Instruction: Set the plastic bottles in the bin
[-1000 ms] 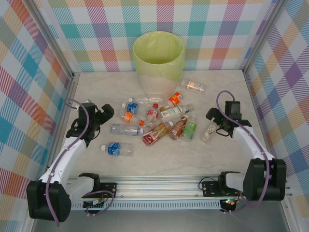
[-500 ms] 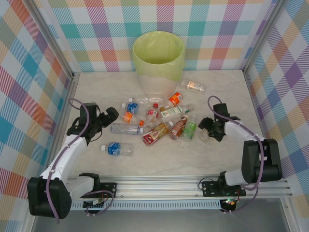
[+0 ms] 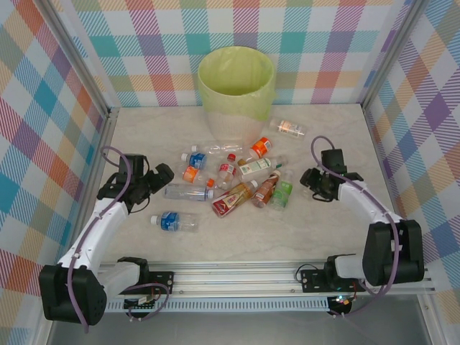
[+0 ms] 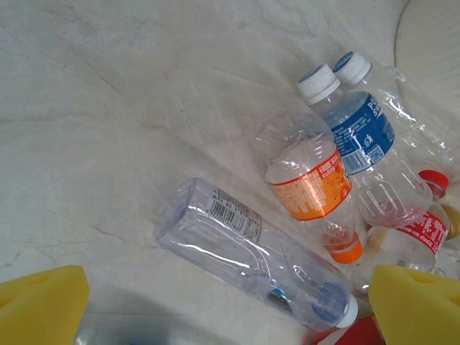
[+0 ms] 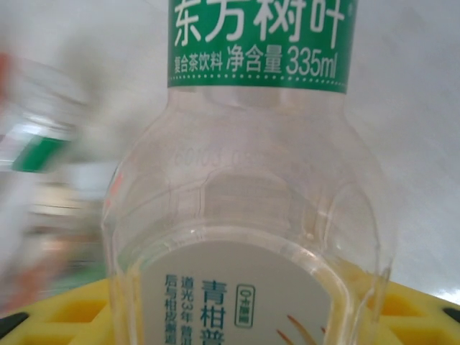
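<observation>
Several plastic bottles (image 3: 244, 183) lie in a loose heap in the middle of the table, in front of the bin (image 3: 236, 86), a cream tub lined with a yellow-green bag. My left gripper (image 3: 164, 175) is open just left of a clear label-less bottle (image 3: 185, 192). That white-capped bottle (image 4: 251, 251) lies between and ahead of its yellow pads (image 4: 39, 305). My right gripper (image 3: 314, 181) is shut on a clear bottle (image 5: 251, 215) with a green and white label. This bottle sits between the yellow pads (image 5: 50, 320) and hides the table below.
A blue-labelled bottle (image 3: 172, 221) lies alone near the front left, and another bottle (image 3: 290, 129) rests to the right of the bin. Orange-labelled (image 4: 313, 183), blue-labelled (image 4: 359, 129) and red-labelled (image 4: 424, 226) bottles crowd behind the clear one. Checked walls enclose the table.
My right gripper came down onto the bottle at the right of the heap and closed on it. My left gripper edged right toward the clear bottle, still open.
</observation>
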`<state>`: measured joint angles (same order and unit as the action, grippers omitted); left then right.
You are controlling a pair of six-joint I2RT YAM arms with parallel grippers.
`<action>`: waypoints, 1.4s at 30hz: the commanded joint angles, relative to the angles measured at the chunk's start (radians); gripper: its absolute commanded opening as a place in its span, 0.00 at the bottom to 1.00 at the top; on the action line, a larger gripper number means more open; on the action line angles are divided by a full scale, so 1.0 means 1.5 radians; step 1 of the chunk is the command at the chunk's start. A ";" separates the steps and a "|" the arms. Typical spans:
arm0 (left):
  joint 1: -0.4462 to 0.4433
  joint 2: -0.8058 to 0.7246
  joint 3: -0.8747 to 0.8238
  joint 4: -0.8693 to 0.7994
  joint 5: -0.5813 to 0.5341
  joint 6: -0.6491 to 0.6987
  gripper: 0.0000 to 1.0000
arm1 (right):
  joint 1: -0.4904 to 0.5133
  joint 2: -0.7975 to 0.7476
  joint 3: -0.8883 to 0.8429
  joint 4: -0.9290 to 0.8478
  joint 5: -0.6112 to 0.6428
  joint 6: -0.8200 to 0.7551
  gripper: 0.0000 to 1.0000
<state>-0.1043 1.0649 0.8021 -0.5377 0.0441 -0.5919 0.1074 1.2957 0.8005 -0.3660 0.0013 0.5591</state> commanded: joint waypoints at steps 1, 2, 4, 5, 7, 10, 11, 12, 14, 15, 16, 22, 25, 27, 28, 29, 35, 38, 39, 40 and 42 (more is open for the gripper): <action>-0.001 -0.005 0.039 -0.062 0.025 -0.019 1.00 | 0.005 -0.036 0.086 0.155 -0.155 -0.057 0.52; -0.002 -0.005 0.042 -0.076 0.039 -0.022 1.00 | 0.006 -0.031 0.119 0.182 -0.194 -0.061 0.52; -0.001 -0.009 0.043 -0.098 0.064 -0.023 1.00 | 0.012 -0.005 0.191 0.216 -0.248 -0.072 0.52; -0.002 -0.011 0.039 -0.107 0.077 -0.023 1.00 | 0.017 0.014 0.234 0.230 -0.273 -0.080 0.52; -0.002 -0.011 0.037 -0.124 0.096 -0.019 1.00 | 0.032 0.058 0.310 0.249 -0.300 -0.099 0.53; -0.002 -0.015 0.033 -0.150 0.107 -0.008 1.00 | 0.055 0.141 0.428 0.260 -0.310 -0.133 0.54; -0.001 -0.017 0.035 -0.161 0.106 -0.008 1.00 | 0.060 0.173 0.471 0.256 -0.319 -0.141 0.54; -0.002 -0.019 0.034 -0.170 0.106 -0.008 1.00 | 0.065 0.201 0.505 0.254 -0.324 -0.147 0.54; -0.001 -0.024 0.035 -0.187 0.104 -0.009 1.00 | 0.076 0.256 0.577 0.249 -0.327 -0.166 0.54; -0.001 -0.027 0.035 -0.192 0.104 -0.009 1.00 | 0.080 0.285 0.609 0.245 -0.329 -0.177 0.54; -0.001 -0.028 0.035 -0.196 0.106 -0.011 1.00 | 0.085 0.311 0.643 0.243 -0.329 -0.183 0.54; 0.002 -0.041 0.034 -0.238 0.066 -0.030 1.00 | 0.103 0.456 0.829 0.192 -0.333 -0.206 0.55; 0.001 -0.052 0.033 -0.285 -0.002 -0.041 1.00 | 0.118 0.526 0.946 0.095 -0.291 -0.242 0.61; 0.001 -0.063 0.027 -0.301 -0.021 -0.056 1.00 | 0.128 0.558 1.008 0.037 -0.259 -0.268 0.72; 0.001 -0.070 0.021 -0.302 -0.015 -0.065 1.00 | 0.132 0.567 1.031 0.016 -0.245 -0.276 0.75; 0.002 -0.076 0.015 -0.300 -0.003 -0.074 1.00 | 0.135 0.568 1.042 0.004 -0.227 -0.279 0.80; -0.024 -0.112 -0.013 -0.281 0.006 -0.148 1.00 | 0.136 0.485 0.983 0.009 -0.220 -0.270 0.90; -0.047 -0.126 -0.016 -0.290 -0.018 -0.184 1.00 | 0.136 0.397 0.875 0.056 -0.236 -0.260 0.94; -0.064 -0.132 -0.027 -0.277 -0.015 -0.205 1.00 | 0.137 0.357 0.821 0.086 -0.239 -0.254 0.96; -0.082 -0.138 -0.039 -0.263 -0.010 -0.225 1.00 | 0.136 0.322 0.766 0.116 -0.240 -0.248 0.97; -0.125 -0.141 -0.062 -0.238 -0.006 -0.280 1.00 | 0.136 0.235 0.639 0.188 -0.239 -0.229 1.00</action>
<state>-0.2272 0.8658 0.7567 -0.9203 0.0391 -0.8768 0.3138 1.8050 1.8946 -0.2501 -0.3416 0.1852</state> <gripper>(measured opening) 0.997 0.994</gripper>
